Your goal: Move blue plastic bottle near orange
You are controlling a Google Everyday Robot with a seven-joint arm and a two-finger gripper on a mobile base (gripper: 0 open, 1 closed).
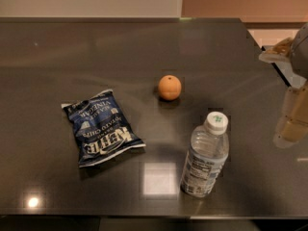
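The clear ribbed plastic bottle (206, 155) with a white cap and a pale label stands upright on the dark table (144, 52), front right of centre. The small round orange (170, 87) sits behind it and a little to the left, about a bottle's height away. My gripper (291, 117) hangs at the right edge of the view, to the right of the bottle and clear of it, holding nothing that I can see.
A dark blue chip bag (102, 127) lies flat to the left of the bottle and orange. The table's right edge runs just behind the gripper, its front edge just below the bottle. A pale wall stands behind the table.
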